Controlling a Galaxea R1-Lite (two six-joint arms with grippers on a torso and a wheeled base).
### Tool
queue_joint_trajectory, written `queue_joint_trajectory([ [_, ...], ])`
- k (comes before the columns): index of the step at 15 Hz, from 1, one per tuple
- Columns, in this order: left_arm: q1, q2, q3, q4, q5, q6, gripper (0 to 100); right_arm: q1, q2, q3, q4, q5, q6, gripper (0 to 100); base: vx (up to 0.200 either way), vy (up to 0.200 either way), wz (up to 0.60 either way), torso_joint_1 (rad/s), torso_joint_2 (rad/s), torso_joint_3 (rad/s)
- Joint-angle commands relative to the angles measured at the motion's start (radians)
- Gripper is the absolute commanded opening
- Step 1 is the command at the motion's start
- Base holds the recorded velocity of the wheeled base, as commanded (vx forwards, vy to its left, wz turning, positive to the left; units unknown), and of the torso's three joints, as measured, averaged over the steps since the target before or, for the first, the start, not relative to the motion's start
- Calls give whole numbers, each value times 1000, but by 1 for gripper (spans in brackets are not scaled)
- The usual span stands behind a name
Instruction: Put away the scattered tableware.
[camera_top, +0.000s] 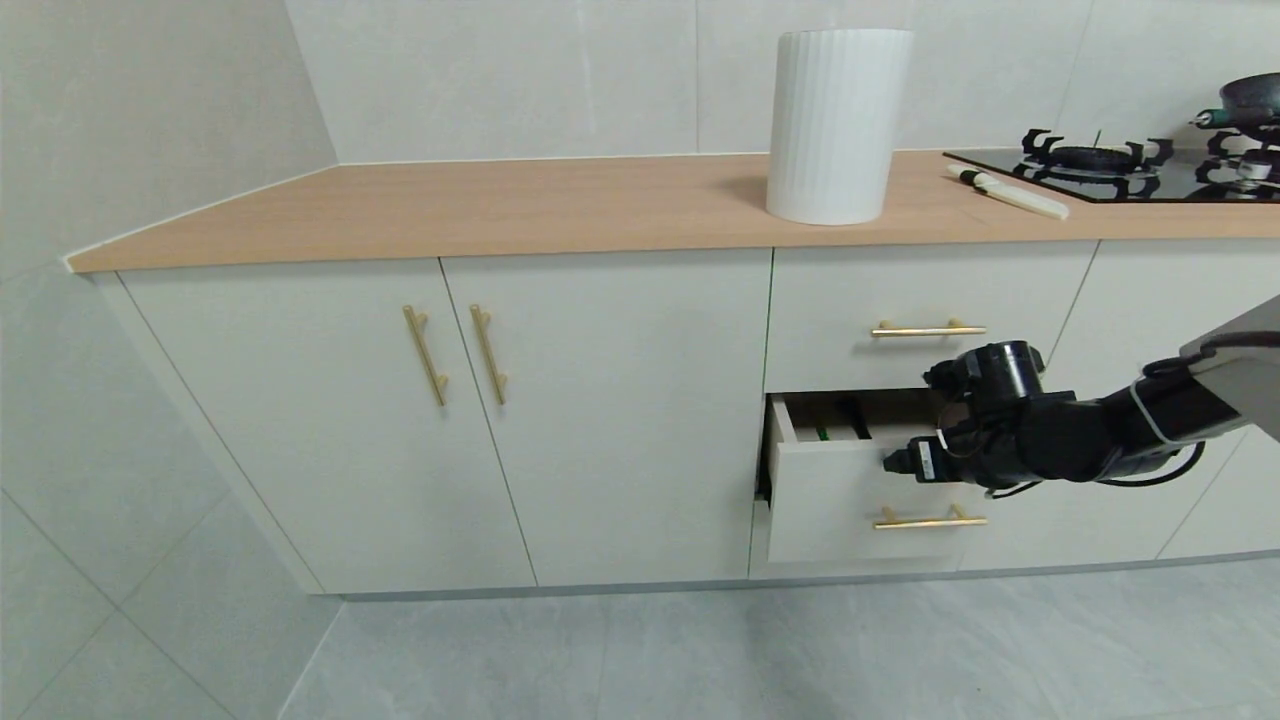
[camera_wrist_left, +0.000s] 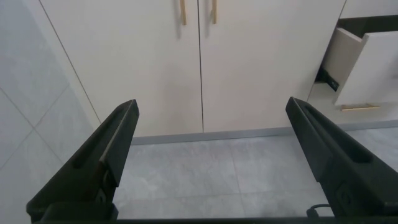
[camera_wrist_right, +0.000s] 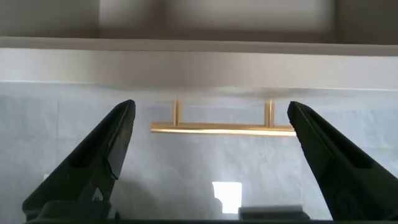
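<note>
Brass is the cue here: the drawer handle (camera_wrist_right: 222, 128) sits squarely between the spread fingers of the right end effector (camera_top: 912, 462), which hangs released at the top edge of the open drawer (camera_top: 850, 490), holding nothing. That drawer is pulled partway out, with something green showing inside.

The task's thing, a pale knife (camera_top: 1005, 192), lies on the counter (camera_top: 500, 205) above the drawer and a little to the hob (camera_top: 1100, 165) side of it, just beside the hob's edge. Its long axis runs roughly along the counter front, slanted slightly; I cannot tell which end is the handle. So from the right end effector the knife is up and back, and the right arm is plainly the nearer one. I judge that fetching it calls for a rise clear of the upper drawer front before reaching in over the counter.

A white ribbed canister (camera_top: 835, 125) stands on the counter above the drawer, near the knife.

The left end effector (camera_wrist_left: 211, 102) is also released and empty, low over the floor, well apart from the drawer.

The right wrist view gives the handle's alignment between the fingers; the head view alone gives the knife's place.
</note>
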Motion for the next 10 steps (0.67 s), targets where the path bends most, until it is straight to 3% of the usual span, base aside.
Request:
queue_joint_trajectory([
  [1,0,0,0,0,0,0,100,0,48,-10,-55,1,2,100,0,0,0,0,0,0],
  [10,0,0,0,0,0,0,100,-15,137,-50,-283,-47,57,100,0,0,0,0,0,0],
])
